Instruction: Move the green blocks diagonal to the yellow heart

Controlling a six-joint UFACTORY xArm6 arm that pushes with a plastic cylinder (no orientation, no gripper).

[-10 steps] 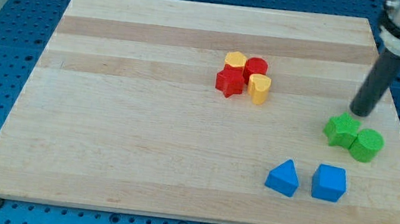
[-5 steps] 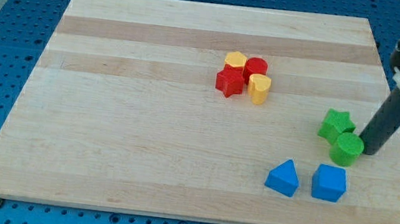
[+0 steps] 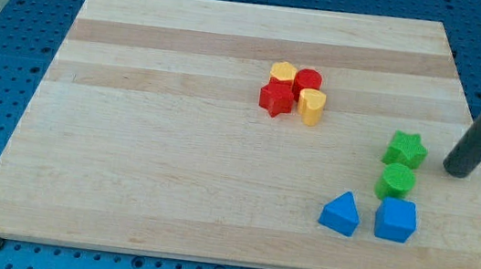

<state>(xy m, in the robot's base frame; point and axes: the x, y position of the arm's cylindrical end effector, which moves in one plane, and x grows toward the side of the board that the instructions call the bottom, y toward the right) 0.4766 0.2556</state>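
Note:
A green star block lies at the view's right. A green cylinder sits just below it, close above the blue cube. The yellow heart sits in a cluster at the upper middle. My tip is to the right of the green star, a short gap from it, touching no block.
A red star, a red cylinder and a yellow hexagon crowd the yellow heart. A blue triangular block lies left of the blue cube. The wooden board ends just right of my tip.
My tip moved from behind the green blocks to their right. The green cylinder slid left and down to under the star; the star shifted slightly.

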